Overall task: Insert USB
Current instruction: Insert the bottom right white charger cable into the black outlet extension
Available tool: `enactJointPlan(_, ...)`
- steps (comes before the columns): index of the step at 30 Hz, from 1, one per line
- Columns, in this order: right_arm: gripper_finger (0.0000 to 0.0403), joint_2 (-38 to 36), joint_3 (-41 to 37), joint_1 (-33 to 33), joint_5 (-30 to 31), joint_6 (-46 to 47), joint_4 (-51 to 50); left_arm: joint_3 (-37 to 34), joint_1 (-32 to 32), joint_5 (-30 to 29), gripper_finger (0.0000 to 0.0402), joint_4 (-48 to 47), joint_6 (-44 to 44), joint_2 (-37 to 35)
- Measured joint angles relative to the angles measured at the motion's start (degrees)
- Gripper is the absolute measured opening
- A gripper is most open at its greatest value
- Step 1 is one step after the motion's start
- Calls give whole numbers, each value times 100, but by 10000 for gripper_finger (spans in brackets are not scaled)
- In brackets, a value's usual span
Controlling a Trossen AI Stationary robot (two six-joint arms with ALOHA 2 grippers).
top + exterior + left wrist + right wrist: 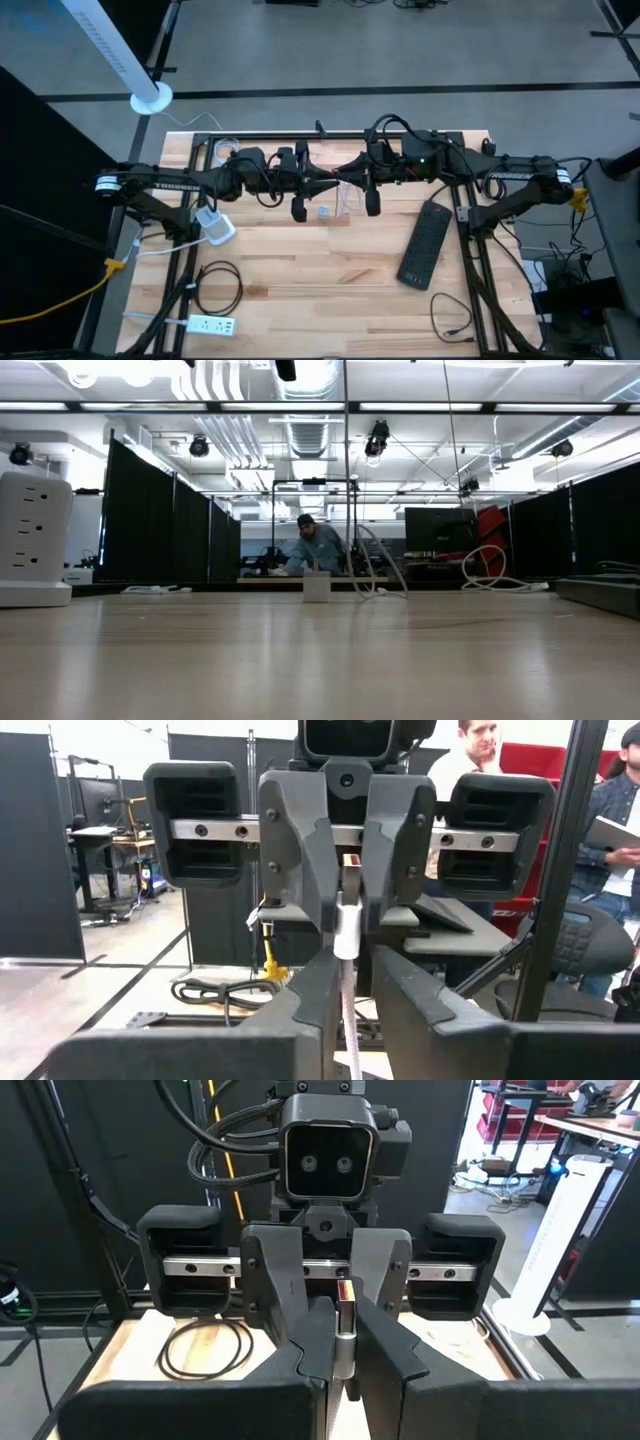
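A white USB plug (345, 925) is up in the air over the middle of the table, with my right gripper (348, 181) shut on it. Its metal end (352, 872) points up. Its thin white cable (349, 1020) hangs straight down to the table (345, 510). My left gripper (355, 960) faces the right one, tip to tip (332, 183). Its fingers are a little apart, one on each side of the cable just below the plug. I cannot tell whether they touch it. A small white block (322, 212) stands on the table below. My right gripper pinches the plug (343, 1342) between its two fingers, which reach in level from the table's right side and lie across it. The plug stands upright and clear of the table. Its metal end is between the fingers and its cable hangs slack below.
A long black remote-like slab (425, 245) lies right of centre. A white socket tower (213, 226) stands at the left, with a black cable coil (218, 287) and a white power strip (213, 325) nearer the front. People are in the room beyond the table (318, 545).
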Motion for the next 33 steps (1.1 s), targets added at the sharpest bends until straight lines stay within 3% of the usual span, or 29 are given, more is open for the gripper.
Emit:
enactJointPlan(13, 14, 0, 0, 0, 9, 39, 18, 2, 0, -102, 101, 119, -49, 141)
enactJointPlan(16, 14, 0, -2, 0, 7, 36, 21, 2, 0, -108, 85, 117, -80, 183)
enactJointPlan(22, 14, 0, -2, 0, 8, 33, 31, 2, -7, -37, 7, 221, -283, 294)
enactJointPlan(33, 14, -8, -2, 2, 207, -37, -61, 2, -7, -31, 0, 154, -581, 302)
